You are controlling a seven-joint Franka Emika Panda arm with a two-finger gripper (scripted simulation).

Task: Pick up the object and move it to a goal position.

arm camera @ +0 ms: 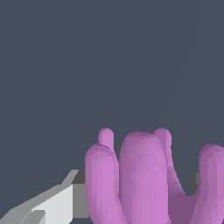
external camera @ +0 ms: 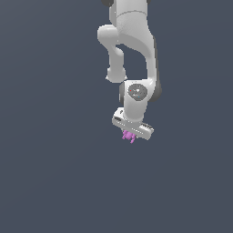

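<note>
Gripper [external camera: 129, 135] around magenta object [external camera: 129, 136], open grey surroundings.

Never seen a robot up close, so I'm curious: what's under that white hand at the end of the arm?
A small purple object pokes out just below the gripper, its rounded prongs close in the wrist view. One finger shows beside it. The contact itself is hidden. Beneath lies only plain grey background.
</note>
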